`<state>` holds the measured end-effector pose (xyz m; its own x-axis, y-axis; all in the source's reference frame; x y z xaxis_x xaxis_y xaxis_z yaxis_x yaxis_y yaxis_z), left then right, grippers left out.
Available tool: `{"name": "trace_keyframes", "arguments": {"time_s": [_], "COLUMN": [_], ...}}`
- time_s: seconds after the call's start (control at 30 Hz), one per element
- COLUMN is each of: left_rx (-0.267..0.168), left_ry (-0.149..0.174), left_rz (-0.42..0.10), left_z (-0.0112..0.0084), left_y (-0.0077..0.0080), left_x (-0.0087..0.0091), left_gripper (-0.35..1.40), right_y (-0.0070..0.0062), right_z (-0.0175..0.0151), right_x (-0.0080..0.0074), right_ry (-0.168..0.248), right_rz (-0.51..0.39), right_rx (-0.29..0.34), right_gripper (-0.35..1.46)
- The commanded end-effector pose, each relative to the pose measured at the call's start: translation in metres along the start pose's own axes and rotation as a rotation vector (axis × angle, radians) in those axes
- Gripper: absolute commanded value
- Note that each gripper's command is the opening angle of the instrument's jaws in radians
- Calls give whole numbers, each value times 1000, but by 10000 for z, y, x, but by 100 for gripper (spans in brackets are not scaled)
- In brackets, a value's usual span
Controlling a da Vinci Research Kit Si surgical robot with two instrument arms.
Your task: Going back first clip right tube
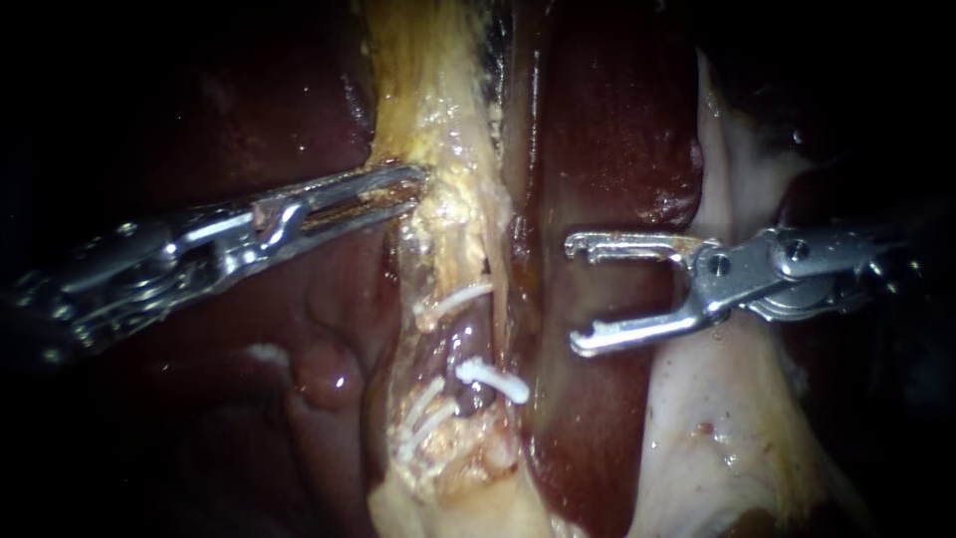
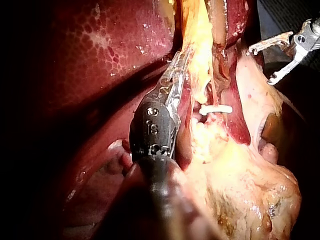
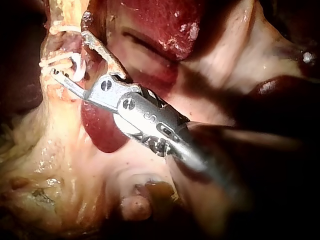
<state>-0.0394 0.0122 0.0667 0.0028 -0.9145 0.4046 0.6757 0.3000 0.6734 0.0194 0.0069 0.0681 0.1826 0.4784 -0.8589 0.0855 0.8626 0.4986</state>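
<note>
A pale yellow strand of tissue (image 1: pixel 448 199) runs down between dark red liver lobes (image 1: pixel 597 130). Several white clips cross the tubes in its lower part: one (image 1: pixel 455 299) higher up, one (image 1: pixel 493 380) on a dark tube (image 1: pixel 476 344) at the strand's right side, more (image 1: pixel 423 413) lower left. My left instrument (image 1: pixel 403 187) is shut on the strand's left edge, above the clips. My right instrument (image 1: pixel 575 294) stands open over the liver, right of the clips, with nothing between its jaws. In the right wrist view its open jaws (image 3: pixel 70 52) lie close to the clips (image 3: pixel 60 61).
Pale whitish tissue (image 1: pixel 717 399) lies under and below my right instrument's shaft. Liver (image 1: pixel 299 329) fills the left side beneath my left instrument. The left wrist view shows my left instrument (image 2: pixel 177 75) on the yellow strand, a white clip (image 2: pixel 216 108) beside it, and my right instrument (image 2: pixel 272 62) farther off.
</note>
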Motion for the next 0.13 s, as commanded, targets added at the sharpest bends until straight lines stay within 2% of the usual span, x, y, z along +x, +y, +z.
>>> {"name": "trace_keyframes", "arguments": {"time_s": [0.03,0.13], "left_rx": [1,1], "left_ry": [0,0], "left_rz": [-1,-1], "left_z": [-1,-2], "left_y": [1,1], "left_x": [-1,-1], "left_gripper": [-35,-35], "right_y": [0,1], "right_z": [0,0], "right_x": [0,1], "right_ry": [0,0], "right_rz": [-1,-1], "right_rx": [0,0], "right_gripper": [60,60]}}
